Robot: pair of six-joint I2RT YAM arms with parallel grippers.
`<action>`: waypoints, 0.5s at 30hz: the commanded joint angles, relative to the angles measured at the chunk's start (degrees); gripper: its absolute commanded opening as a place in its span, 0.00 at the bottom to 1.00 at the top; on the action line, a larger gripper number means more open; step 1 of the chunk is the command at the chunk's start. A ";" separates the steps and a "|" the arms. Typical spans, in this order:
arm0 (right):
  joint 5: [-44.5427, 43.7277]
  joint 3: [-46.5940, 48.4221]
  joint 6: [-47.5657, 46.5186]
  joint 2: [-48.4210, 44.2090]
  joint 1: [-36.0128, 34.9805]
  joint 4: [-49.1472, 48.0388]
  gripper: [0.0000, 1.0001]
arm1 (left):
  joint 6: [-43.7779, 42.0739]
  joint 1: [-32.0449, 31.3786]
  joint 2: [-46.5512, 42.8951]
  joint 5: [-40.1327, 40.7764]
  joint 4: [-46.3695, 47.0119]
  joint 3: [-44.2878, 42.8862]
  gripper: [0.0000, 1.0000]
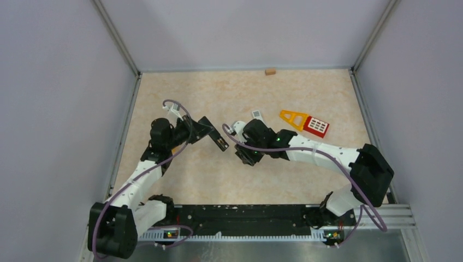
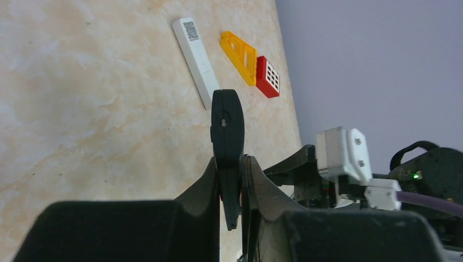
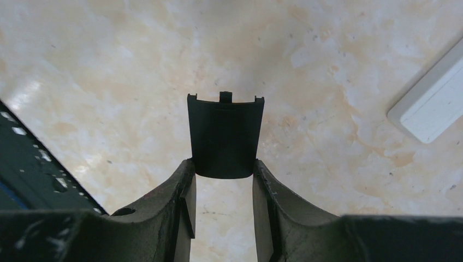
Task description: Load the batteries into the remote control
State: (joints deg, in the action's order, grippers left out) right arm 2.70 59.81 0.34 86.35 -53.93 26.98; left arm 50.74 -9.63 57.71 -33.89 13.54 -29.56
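My left gripper (image 2: 232, 164) is shut on a black remote control (image 2: 227, 131), held edge-on above the table; in the top view this remote (image 1: 220, 143) sticks out towards the centre. My right gripper (image 3: 224, 170) is shut on a small flat black cover piece (image 3: 224, 135), with its fingertips (image 3: 187, 174) pressing on the two side edges. In the top view the right gripper (image 1: 248, 155) hangs just right of the black remote. A white remote (image 2: 195, 52) lies on the table beyond. No batteries show in any view.
An orange and red plastic piece (image 1: 304, 122) lies to the right of the white remote (image 1: 256, 115). A small wooden block (image 1: 269, 71) sits at the back wall. Grey walls close in the marbled table (image 1: 207, 174) on three sides.
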 commanded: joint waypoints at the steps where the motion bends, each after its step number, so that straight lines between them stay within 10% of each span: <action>1: 3.56 4.37 4.12 -3.14 -2.62 -4.07 0.26 | -3.77 -2.64 -1.71 -0.43 11.63 2.13 0.00; 15: 1.75 9.55 4.77 -2.45 -4.57 -1.84 0.25 | -9.22 -2.77 -8.19 1.33 14.02 5.65 0.00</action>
State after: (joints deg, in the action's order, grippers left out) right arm 4.89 64.60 4.64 85.01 -57.67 25.85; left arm 43.81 -12.27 50.35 -31.90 23.24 -23.81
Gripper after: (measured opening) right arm 0.358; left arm 0.157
